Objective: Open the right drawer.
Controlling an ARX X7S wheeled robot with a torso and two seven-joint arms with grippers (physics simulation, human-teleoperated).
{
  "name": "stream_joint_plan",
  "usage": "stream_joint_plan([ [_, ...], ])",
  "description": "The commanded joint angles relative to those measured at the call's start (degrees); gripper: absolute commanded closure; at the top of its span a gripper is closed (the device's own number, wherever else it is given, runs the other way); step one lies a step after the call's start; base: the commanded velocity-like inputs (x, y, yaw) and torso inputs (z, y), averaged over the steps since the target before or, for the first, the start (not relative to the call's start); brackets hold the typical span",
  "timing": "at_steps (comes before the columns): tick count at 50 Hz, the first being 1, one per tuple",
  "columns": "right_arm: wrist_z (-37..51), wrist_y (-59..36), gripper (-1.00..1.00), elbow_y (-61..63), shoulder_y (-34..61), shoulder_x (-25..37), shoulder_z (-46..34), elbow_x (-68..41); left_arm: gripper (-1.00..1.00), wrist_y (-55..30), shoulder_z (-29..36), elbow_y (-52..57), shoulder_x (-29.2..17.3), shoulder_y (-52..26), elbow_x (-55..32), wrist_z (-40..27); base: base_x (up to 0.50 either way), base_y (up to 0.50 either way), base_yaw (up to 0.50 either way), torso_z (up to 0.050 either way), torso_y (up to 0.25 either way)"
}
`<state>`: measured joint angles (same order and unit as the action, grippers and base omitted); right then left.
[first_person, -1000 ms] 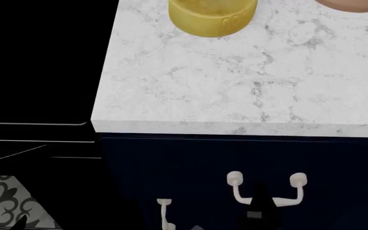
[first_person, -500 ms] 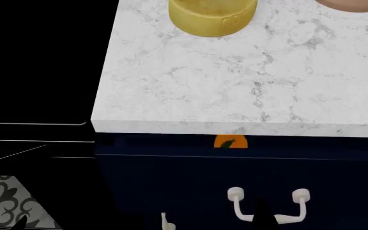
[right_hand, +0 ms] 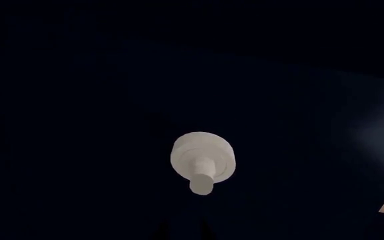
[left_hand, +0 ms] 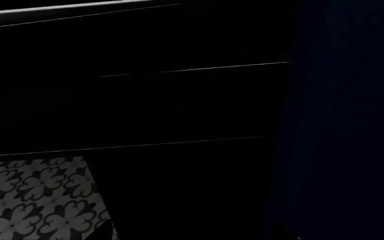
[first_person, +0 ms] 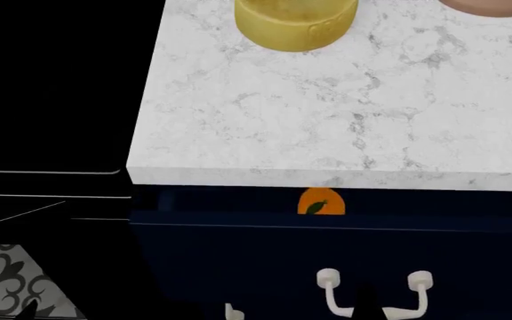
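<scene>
Below the front edge of the marble tabletop [first_person: 345, 113], the right drawer [first_person: 327, 253] stands partly pulled out, an orange fruit [first_person: 321, 203] showing in the gap. The right hand [first_person: 365, 305] sits at the cream handle [first_person: 373, 293]; whether it grips cannot be told. The right wrist view adds only one round handle mount [right_hand: 202, 156] against navy and a tan piece at the right edge. The left wrist view shows dark panels and patterned floor [left_hand: 32, 200]; the left hand's dark fingertips just show at the bottom edge. A yellow container [first_person: 296, 23] stands near the tabletop's far edge.
</scene>
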<state>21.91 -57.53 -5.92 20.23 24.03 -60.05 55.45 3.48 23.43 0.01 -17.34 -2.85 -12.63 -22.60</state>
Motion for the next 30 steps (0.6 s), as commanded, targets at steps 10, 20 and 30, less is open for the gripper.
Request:
stream_joint_plan([
  [10,2.0,-1.7,1.0,0.5,0.7,0.7,1.6,7.3,-1.0,-0.1,0.3,0.5,-0.3,0.1,-0.2,-0.3,-0.08,0.0,0.0,0.0,0.002],
  [20,2.1,-1.5,1.0,0.4,0.7,0.6,1.5,7.4,-1.0,0.0,0.4,0.2,-0.4,0.0,-0.3,-0.4,-0.19,0.0,0.0,0.001,0.001],
  [30,1.6,-1.7,1.0,1.0,0.6,1.0,1.5,7.7,-1.0,0.3,0.5,-0.2,-0.3,-0.2,-0.4,-0.5,-0.2,0.0,0.0,0.001,0.002],
])
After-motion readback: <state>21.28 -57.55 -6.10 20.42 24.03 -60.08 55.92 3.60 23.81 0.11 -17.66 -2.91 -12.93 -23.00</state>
